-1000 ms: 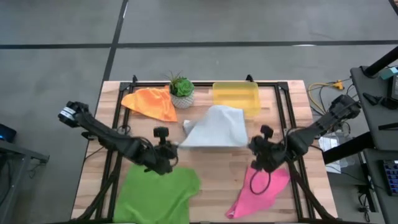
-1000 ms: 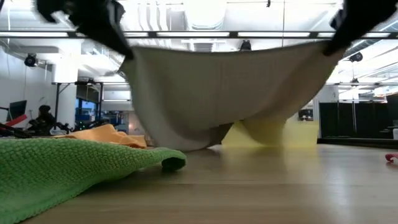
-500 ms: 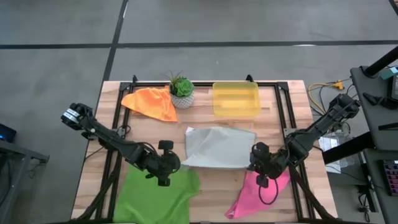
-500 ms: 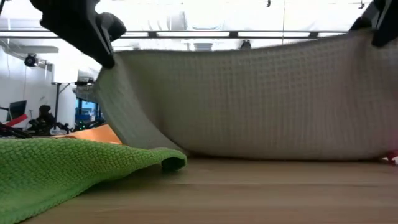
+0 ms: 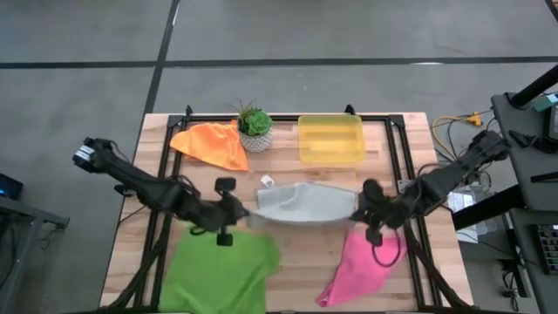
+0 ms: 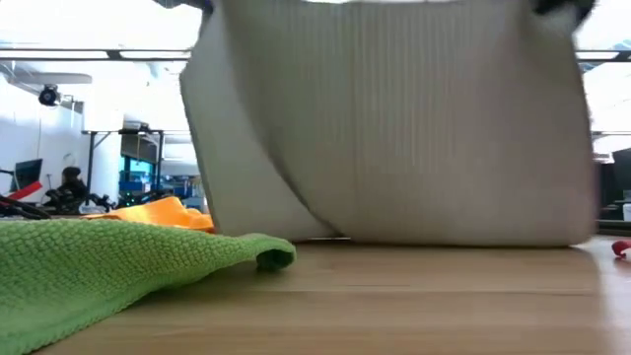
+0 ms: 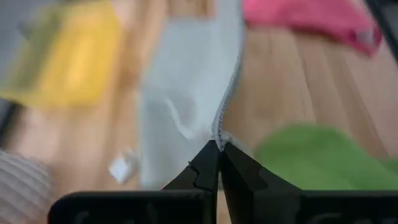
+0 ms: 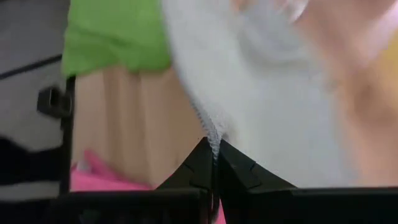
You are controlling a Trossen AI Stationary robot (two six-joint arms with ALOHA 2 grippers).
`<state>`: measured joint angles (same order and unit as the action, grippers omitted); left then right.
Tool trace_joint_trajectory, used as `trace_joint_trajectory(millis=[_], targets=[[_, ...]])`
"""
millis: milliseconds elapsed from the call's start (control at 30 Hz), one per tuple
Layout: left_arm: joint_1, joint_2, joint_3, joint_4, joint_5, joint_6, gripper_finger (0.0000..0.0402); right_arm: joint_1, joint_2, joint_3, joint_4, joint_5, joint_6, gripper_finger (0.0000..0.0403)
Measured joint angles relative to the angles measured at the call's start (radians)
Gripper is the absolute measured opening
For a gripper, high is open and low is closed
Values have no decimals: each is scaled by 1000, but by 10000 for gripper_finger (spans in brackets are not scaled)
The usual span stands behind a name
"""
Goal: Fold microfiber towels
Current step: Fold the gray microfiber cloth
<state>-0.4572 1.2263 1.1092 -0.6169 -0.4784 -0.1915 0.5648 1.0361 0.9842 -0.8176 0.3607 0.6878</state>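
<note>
The left claw [image 7: 219,149] and right claw [image 8: 211,148] each pinch a top corner of the grey towel [image 5: 305,202], a soft waffle-textured cloth hanging as a flat sheet over the middle of the wooden bench [image 5: 305,257], its lower edge touching the wood beside the nubbly green towel [image 6: 89,261].

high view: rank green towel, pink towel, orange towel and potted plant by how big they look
1. green towel, partly cut off by the frame
2. pink towel
3. orange towel, close to the pink
4. potted plant

Even bright overhead light, glaring ceiling in low view; both wrist views blurred
</note>
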Motion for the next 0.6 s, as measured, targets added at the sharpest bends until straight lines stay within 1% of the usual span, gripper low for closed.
trace_joint_trajectory(millis=[67, 167, 267, 367, 433, 500, 600], targets=[[16, -33, 40, -4, -59, 80, 0, -33, -15, 78, -54, 71, -76, 8], [57, -66, 108, -9, -179, 248, 0, -89, -22, 188, -125, 201, -216, 8], [123, -89, 166, -22, -293, 422, 0, -178, -22, 270, -162, 295, -381, 8], [211, -103, 208, -20, -358, 601, 0, -302, -20, 326, -163, 343, -536, 8], [276, -104, 235, -19, -386, 713, 0, -403, -14, 352, -146, 349, -628, 8], [336, -98, 256, -9, -399, 817, 0, -506, -9, 376, -103, 347, -716, 8], [414, -89, 264, 72, -400, 961, 0, -628, -1, 393, -12, 331, -870, 8]])
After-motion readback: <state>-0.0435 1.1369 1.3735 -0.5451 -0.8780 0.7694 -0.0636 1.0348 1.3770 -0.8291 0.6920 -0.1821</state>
